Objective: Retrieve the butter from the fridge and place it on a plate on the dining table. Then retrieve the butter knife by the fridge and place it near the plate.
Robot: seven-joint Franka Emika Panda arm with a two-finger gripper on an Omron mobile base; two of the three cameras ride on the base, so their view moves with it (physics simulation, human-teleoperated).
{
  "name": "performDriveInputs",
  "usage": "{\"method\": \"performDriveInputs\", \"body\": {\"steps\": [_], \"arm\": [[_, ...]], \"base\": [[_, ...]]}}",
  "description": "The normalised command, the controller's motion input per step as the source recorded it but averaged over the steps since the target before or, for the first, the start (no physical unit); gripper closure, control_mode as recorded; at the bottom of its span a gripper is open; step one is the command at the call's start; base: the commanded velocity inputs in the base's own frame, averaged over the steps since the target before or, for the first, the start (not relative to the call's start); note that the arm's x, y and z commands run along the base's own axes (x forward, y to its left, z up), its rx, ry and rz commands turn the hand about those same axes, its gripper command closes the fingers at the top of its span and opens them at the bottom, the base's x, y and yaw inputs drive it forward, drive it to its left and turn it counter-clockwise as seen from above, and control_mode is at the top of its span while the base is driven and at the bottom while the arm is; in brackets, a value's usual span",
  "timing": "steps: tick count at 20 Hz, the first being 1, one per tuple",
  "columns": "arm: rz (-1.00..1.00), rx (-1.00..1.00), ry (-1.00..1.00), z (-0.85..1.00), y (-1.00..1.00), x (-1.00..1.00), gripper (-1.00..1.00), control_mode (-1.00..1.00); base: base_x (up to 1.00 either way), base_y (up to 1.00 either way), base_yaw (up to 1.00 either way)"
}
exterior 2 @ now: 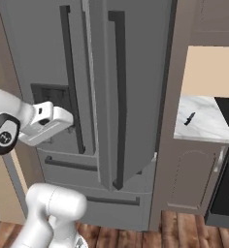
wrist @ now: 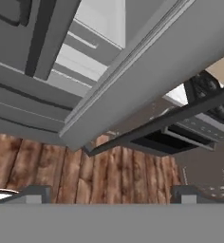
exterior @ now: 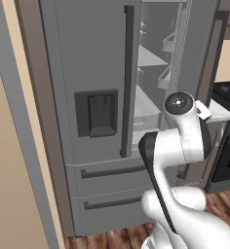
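The jaws (wrist: 111, 192) stand wide apart and hold nothing; their two dark tips rise at the bottom of the hand view with only wooden floor (wrist: 61, 175) between them. Ahead of the jaws is the fridge (exterior: 97, 121), tall and upright, its long axis vertical. Its right door (exterior 2: 119, 97) is swung partly open, edge-on just beyond the jaws, with the long dark handle (exterior 2: 120, 87) running up and down its face. The left door (exterior: 83, 73) is shut, with the dark dispenser recess (exterior: 96, 113) on it and two drawers below. Through the gap, pale shelves (exterior: 148, 61) and door bins show inside. Off to the far side of the open door, a small dark item (exterior 2: 189, 117) lies on a marble tabletop (exterior 2: 204, 121); I cannot tell what it is.
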Motion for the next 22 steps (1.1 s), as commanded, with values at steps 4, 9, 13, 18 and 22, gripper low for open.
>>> {"method": "performDriveInputs", "body": {"steps": [4, 9, 13, 18, 22], "arm": [[0.2, -0.25, 0.0, 0.0, 0.31, 0.23, -1.0, -1.0], [0.25, -0.21, -0.01, -0.04, 0.13, 0.29, -1.0, -1.0], [0.2, -0.21, 0.03, -0.12, 0.26, 0.36, -1.0, -1.0], [0.08, -0.13, 0.16, -0.15, 0.04, 0.3, -1.0, -1.0], [0.0, -0.03, 0.27, -0.19, -0.15, 0.33, -1.0, -1.0]], "base": [[0.0, 0.0, 0.0], [0.0, 0.0, 0.0], [0.0, 0.0, 0.0], [0.0, 0.0, 0.0], [0.0, 0.0, 0.0]]}}
